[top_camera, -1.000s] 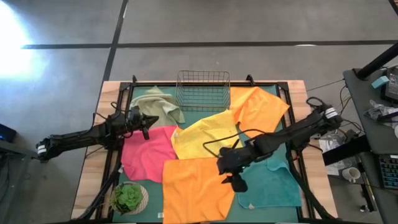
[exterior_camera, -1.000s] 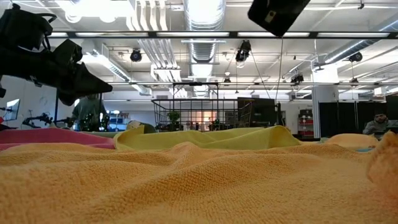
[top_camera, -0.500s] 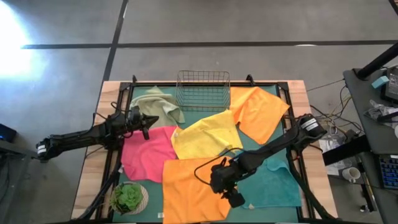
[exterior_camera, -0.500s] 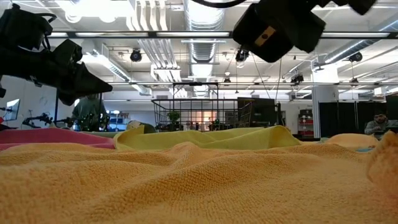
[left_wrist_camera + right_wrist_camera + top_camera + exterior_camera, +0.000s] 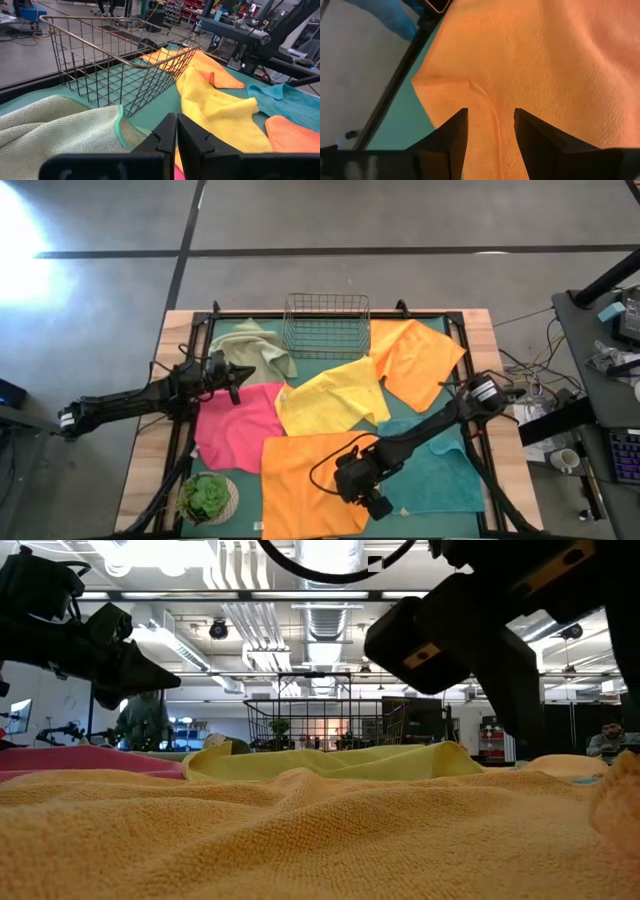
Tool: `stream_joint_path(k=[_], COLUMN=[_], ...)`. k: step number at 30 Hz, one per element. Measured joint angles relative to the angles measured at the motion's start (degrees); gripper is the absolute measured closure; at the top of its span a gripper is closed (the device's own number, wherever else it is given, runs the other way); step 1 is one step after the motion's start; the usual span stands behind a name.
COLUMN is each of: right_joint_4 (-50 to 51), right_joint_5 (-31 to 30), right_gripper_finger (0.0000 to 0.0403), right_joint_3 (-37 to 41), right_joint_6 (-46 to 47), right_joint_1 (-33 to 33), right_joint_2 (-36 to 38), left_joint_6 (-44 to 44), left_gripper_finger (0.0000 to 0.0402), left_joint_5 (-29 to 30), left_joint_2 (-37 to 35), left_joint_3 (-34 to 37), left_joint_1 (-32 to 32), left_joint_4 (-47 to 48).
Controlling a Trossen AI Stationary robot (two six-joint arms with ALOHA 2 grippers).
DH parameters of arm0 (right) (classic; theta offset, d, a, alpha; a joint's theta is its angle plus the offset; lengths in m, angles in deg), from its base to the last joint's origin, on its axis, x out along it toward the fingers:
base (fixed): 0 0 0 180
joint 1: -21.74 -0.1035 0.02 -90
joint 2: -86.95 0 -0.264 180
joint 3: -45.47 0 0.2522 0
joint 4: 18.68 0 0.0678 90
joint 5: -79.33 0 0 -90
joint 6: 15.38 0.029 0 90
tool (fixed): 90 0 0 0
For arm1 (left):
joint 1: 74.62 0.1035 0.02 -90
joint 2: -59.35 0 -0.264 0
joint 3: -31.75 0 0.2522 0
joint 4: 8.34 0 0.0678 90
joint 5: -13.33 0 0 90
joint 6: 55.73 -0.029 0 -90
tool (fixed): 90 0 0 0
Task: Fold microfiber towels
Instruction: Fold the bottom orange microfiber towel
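1. At the near edge of the desk [image 5: 150,480], the right tool [image 5: 490,120] is now hanging low over a corner of the front orange towel [image 5: 310,485], fingers [image 5: 451,132] spread wide around a raised seam ridge and holding nothing; a second ago it was hovering higher up, by the teal towel [image 5: 440,475], and in the last second it has come down. My guess is that the first corner pinch of the fold is about to start.
2. Up close, that orange cloth is looking plush and nubbly, lying mostly flat in soft ripples, with one corner turned over.
3. Behind it, the pink towel [image 5: 235,425] and the yellow towel [image 5: 335,395] are lying rumpled and overlapping, loose and unfolded.
4. Farther back on the left, the left tool [image 5: 233,376] is still waiting with its fingers pressed together, empty, beside the crumpled sage towel [image 5: 260,350], which has a teal hem.
5. At the far edge, a second orange towel [image 5: 415,360] is sprawling beside the wire basket [image 5: 327,325], a rigid open grid.
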State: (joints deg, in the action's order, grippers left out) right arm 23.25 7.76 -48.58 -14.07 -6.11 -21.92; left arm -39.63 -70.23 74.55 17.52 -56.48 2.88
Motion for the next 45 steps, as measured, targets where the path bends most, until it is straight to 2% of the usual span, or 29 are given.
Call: stream_joint_path(k=[14,17,23,32,37,40,45], right_joint_4=[-5.10,-6.07,-6.38,-6.26,-6.26,-6.24,-6.23], right_joint_5=[0.38,2.66,3.04,-1.21,-1.29,-1.55,-1.73], right_gripper_finger=[0.0254,0.0260,0.0280,0.0287,0.0289,0.0302,0.0349], right_joint_3=[0.02,0.02,0.02,0.07,0.07,0.07,0.06], right_joint_6=[-0.53,-0.40,0.37,1.82,3.14,3.27,6.48], right_joint_1=[-0.61,-0.84,-1.49,-1.50,-1.47,-1.53,-1.51], right_joint_2=[-4.62,-4.62,-5.12,-5.89,-5.89,-5.89,-5.91], left_joint_6=[0.00,0.00,0.00,-0.02,-0.02,-0.02,-0.04], left_gripper_finger=[0.0402,0.0402,0.0402,0.0402,0.0402,0.0402,0.0402], left_joint_5=[-0.01,0.00,-0.02,0.00,0.00,0.00,0.00], left_joint_2=[0.02,0.12,0.05,-0.01,0.02,0.02,0.02], left_joint_3=[0.01,-0.01,-0.01,0.01,-0.01,-0.01,0.01], left_joint_1=[0.01,0.00,0.01,0.00,0.00,0.00,0.00], left_joint_4=[0.01,0.01,-0.04,-0.02,0.00,-0.01,-0.01])
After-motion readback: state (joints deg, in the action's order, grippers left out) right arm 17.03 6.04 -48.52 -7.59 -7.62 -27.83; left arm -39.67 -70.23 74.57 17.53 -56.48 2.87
